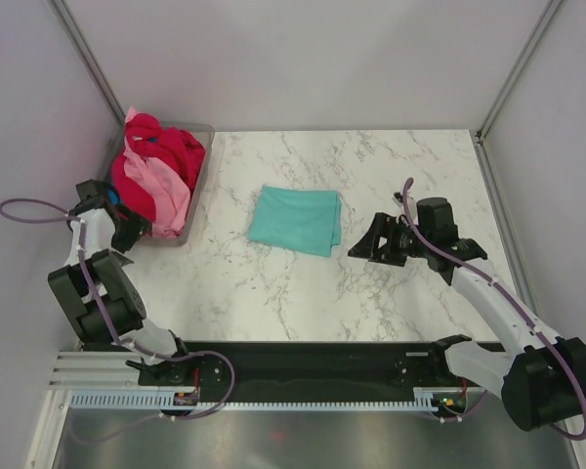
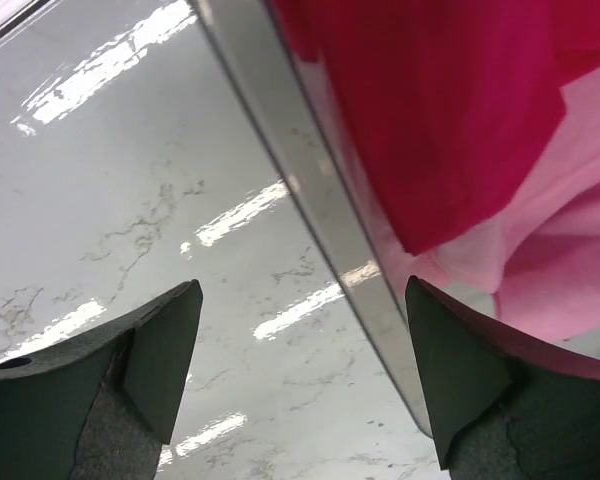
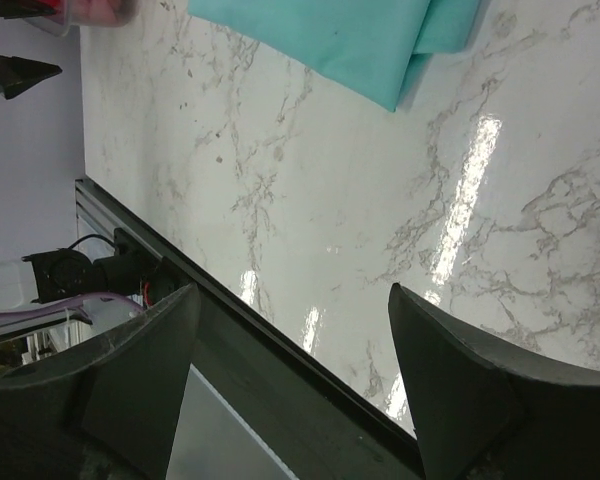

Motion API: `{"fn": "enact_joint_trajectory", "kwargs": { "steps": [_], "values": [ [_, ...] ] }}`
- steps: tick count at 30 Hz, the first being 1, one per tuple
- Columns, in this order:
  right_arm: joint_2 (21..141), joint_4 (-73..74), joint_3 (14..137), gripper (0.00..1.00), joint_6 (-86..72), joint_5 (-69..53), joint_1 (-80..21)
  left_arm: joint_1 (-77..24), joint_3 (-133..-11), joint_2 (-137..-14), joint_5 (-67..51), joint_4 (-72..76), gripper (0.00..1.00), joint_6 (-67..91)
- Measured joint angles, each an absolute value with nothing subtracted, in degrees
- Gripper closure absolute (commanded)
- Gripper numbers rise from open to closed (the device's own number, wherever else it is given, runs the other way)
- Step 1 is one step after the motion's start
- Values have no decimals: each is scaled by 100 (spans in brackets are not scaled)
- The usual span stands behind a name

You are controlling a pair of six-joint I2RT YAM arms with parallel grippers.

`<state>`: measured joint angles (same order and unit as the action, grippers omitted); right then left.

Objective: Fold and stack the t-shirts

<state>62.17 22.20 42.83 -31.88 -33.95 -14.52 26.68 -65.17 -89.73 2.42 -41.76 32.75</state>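
Left gripper [image 2: 300, 370] hangs spread and empty at the near corner of the grey tub [image 1: 203, 166], where a crimson t-shirt [image 1: 156, 161] and a pink t-shirt [image 1: 174, 200] lie heaped. The right gripper [image 3: 295, 370], also spread, hovers just beside the folded teal t-shirt [image 1: 295, 220] on the marble surface [image 1: 273, 293].

A white marble-veined table [image 1: 273, 283] is filling the middle of the scene, its glossy top catching long streaks of reflected light [image 2: 240, 212]. Pale lilac-grey walls [image 1: 303, 59] are closing it in on the far, left and right sides, with metal posts [image 1: 96, 68] slanting down into the far corners. A black strip [image 1: 303, 357] is edging the near side, and a slotted white rail [image 1: 303, 399] is running just nearer still, above a brushed metal surface [image 1: 303, 442].
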Motion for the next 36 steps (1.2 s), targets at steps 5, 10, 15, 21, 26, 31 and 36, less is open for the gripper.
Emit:
{"fn": "enact_joint_trajectory", "kwargs": {
  "steps": [5,10,15,21,26,31,36],
  "values": [
    [6189,2473,4237,15,-3009,-3310,-1452,2788,-6097,-8479,336,-3986,5,3454],
    [6193,2541,4237,15,-2886,-3310,-1452,2786,-6219,-8377,447,-3800,10,3577],
    [6195,2626,4237,15,-2764,-3310,-1452,2821,-6383,-9203,392,-3605,19,3669],
    [6184,2707,4165,15,-2652,-3312,-1452,2928,-6390,-9524,185,-3389,97,4018],
    [6160,2770,4136,15,-2609,-3319,-1452,3214,-5859,-9028,-176,-3157,98,4185],
    [5972,2779,4110,15,-2609,-3378,-1452,3979,-4849,-7349,-639,-3861,93,3966],
    [5588,2792,3850,15,-2707,-3487,-1452,4615,-4877,-5760,-543,-5452,35,3645]
  ]
}}
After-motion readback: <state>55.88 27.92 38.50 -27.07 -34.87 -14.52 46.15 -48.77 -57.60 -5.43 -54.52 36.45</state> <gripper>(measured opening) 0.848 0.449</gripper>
